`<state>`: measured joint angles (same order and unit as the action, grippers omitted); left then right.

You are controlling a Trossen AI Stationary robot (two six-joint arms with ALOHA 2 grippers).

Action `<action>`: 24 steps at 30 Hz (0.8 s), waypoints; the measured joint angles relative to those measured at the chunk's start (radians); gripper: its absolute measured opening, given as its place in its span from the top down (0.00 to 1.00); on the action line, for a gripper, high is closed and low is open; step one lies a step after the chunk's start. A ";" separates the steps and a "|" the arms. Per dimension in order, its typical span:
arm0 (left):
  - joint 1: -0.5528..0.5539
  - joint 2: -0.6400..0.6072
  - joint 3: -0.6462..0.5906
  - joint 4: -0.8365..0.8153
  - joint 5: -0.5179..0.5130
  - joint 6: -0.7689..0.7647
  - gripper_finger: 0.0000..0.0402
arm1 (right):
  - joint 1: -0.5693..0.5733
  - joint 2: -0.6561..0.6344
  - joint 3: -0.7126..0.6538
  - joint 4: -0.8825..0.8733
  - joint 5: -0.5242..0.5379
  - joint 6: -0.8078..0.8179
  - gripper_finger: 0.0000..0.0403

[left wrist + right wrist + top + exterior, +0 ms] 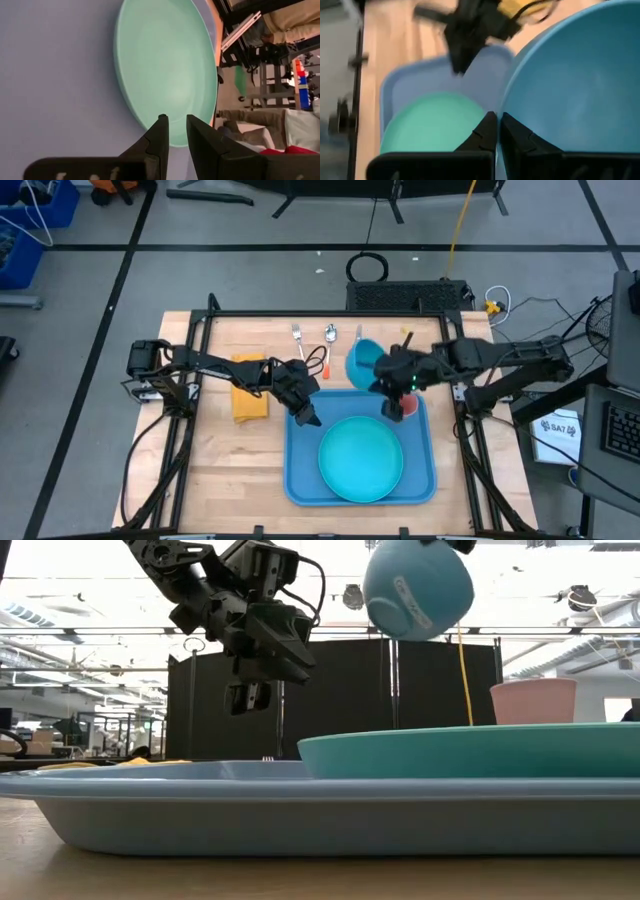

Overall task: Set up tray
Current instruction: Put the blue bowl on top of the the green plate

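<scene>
Partly complete: the tray [300, 480] lies on the worktop [215, 470] carrying teal plate [361, 457] and pink cup [404, 405]; right pincer [385, 372], clamped on the blue bowl [360, 360], holds it aloft, left pincer [310, 418] hovers slightly parted and empty, cutlery [328, 333] unplaced.

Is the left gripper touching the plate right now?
Apart. The low view shows the left gripper hanging well above the plate, with open background between them.
</scene>
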<state>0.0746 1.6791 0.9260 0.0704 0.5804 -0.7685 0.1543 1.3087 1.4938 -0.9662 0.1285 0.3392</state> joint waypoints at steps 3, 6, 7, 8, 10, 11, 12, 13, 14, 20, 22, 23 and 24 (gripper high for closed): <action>0.004 0.000 0.000 0.000 0.001 0.000 0.83 | 0.050 0.017 -0.001 -0.010 -0.032 -0.021 1.00; 0.005 0.000 0.000 0.000 -0.004 -0.001 0.83 | 0.095 0.044 -0.001 -0.035 -0.072 -0.013 1.00; 0.005 0.000 0.000 0.000 -0.004 -0.004 0.83 | 0.111 0.060 -0.001 -0.040 -0.087 -0.012 1.00; 0.005 0.000 0.000 0.000 -0.004 -0.003 0.83 | 0.127 0.076 -0.001 -0.045 -0.105 -0.012 1.00; 0.004 0.000 0.000 0.000 -0.004 -0.003 0.83 | 0.158 0.113 -0.001 -0.087 -0.127 -0.010 1.00; 0.004 0.000 0.000 0.000 -0.005 -0.003 0.83 | 0.170 0.134 -0.001 -0.108 -0.135 -0.008 1.00; 0.004 0.000 0.000 0.000 -0.007 -0.007 0.83 | 0.185 0.154 -0.001 -0.120 -0.140 -0.012 1.00; 0.004 0.000 0.000 0.001 -0.014 -0.011 0.83 | 0.201 0.174 -0.001 -0.123 -0.139 -0.025 1.00; 0.004 0.000 0.000 0.001 -0.020 -0.013 0.83 | 0.215 0.192 -0.001 -0.124 -0.139 -0.041 1.00; 0.004 0.000 0.000 -0.004 -0.023 -0.022 0.83 | 0.274 0.279 -0.001 -0.068 -0.186 -0.079 1.00; 0.004 0.000 0.000 -0.020 -0.023 -0.010 0.83 | 0.294 0.301 -0.001 -0.069 -0.183 -0.081 1.00; 0.005 0.000 0.000 -0.032 -0.023 -0.002 0.83 | 0.302 0.311 -0.001 -0.068 -0.184 -0.080 1.00; 0.005 0.000 0.000 -0.048 -0.023 0.006 0.83 | 0.310 0.325 -0.001 -0.067 -0.183 -0.075 1.00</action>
<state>0.0792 1.6791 0.9264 0.0222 0.5575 -0.7623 0.4639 1.6333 1.4929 -1.0331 -0.0547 0.2641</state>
